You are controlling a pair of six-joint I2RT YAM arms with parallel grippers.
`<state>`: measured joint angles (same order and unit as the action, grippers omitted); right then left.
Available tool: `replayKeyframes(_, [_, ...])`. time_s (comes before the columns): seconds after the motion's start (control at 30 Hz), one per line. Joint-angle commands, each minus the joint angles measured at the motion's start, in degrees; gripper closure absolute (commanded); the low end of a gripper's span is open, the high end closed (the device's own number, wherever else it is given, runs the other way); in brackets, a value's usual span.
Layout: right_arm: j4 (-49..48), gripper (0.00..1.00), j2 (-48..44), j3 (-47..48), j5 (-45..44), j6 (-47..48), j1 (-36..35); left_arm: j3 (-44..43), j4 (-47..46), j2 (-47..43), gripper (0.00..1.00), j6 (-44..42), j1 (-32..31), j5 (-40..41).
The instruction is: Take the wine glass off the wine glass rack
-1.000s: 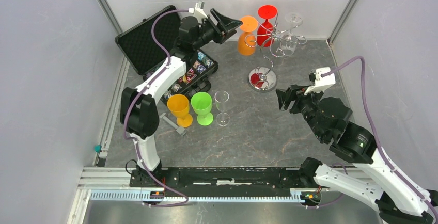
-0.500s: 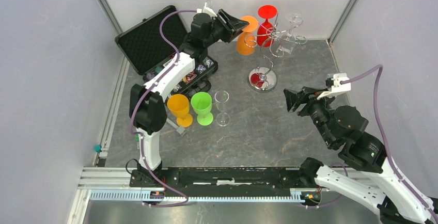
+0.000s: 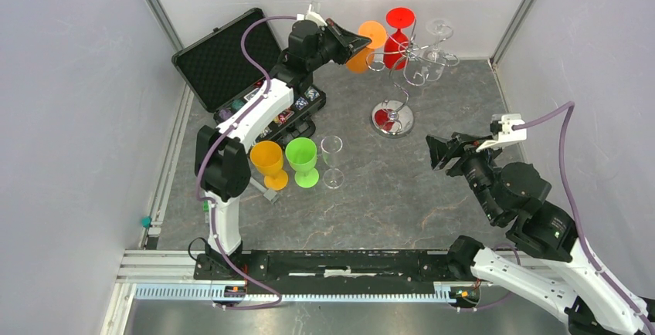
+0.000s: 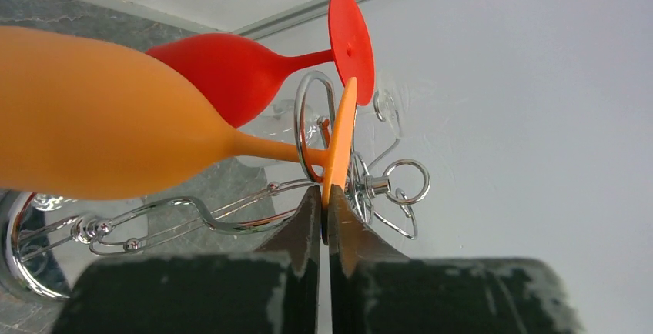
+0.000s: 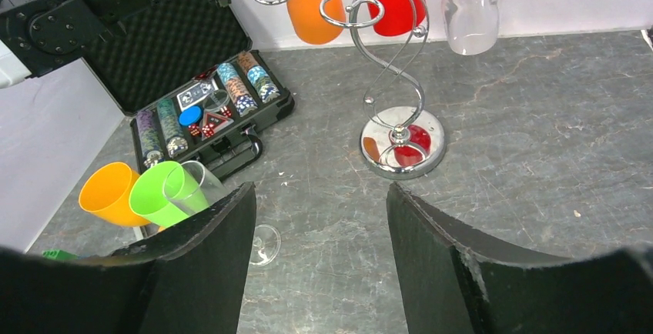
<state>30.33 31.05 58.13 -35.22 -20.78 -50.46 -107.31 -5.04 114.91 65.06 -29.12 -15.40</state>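
Nearest the arm bases, the right gripper [image 5: 319,188] is held above the grey table [image 5: 539,157] on the near right side of the wine glass rack [image 5: 402,145]. Its fingers are spread wide and nothing is held or touched by them.

To the near left of the rack, three glasses are stood upright in a row on the table: a standing clear glass [image 3: 332,161] closest to the rack, then a standing green glass [image 3: 302,160], then a standing orange glass [image 3: 269,163] farthest out. An open poker chip case [image 3: 232,57] is placed to the left of the rack, with chips seen in its lower half.

The round chrome base of the rack is set on the table, and a curved post is carried up from it to the curled arms. The left gripper [image 4: 324,199] is raised to the top left of the rack. Its fingers are closed down to a narrow slit, and the edge of the foot of the orange wine glass [image 4: 115,141] is pinched between the fingertips. This glass is hung upside down from a curled arm on the left of the rack, its stem passed through the wire loop.

Behind it on the rack, a red wine glass [image 3: 398,34] is hung the same way, and a clear wine glass [image 3: 439,42] is hung on the far right side.
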Motion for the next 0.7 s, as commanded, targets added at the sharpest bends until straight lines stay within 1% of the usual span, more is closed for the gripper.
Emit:
replayKeyframes(0.0, [-2.02, 0.33, -0.53, -0.89, -1.67, -0.74, 0.18, 0.48, -3.91, -3.17, 0.98, 3.39, 0.02, 0.38])
replayKeyframes(0.17, [-2.16, 0.33, -0.79, -1.17, -2.00, -0.96, 0.22, 0.61, -6.52, -4.34, 0.98, 6.68, -0.10, 0.94])
replayKeyframes(0.37, [-2.55, 0.32, -0.98, -1.79, -2.29, -1.19, 0.14, -0.24, -9.86, -4.27, 0.98, 7.28, -0.12, 3.47])
replayKeyframes(0.5, [-2.50, 0.33, -0.96, -2.13, -2.46, -1.28, 0.18, -3.32, -9.02, -1.83, 0.98, 6.96, -0.06, 3.88])
replayKeyframes(0.67, [-2.54, 0.32, -1.35, -2.62, -2.56, -1.23, 0.11, -8.26, -6.82, 1.83, 0.98, 6.95, -0.07, 1.63])
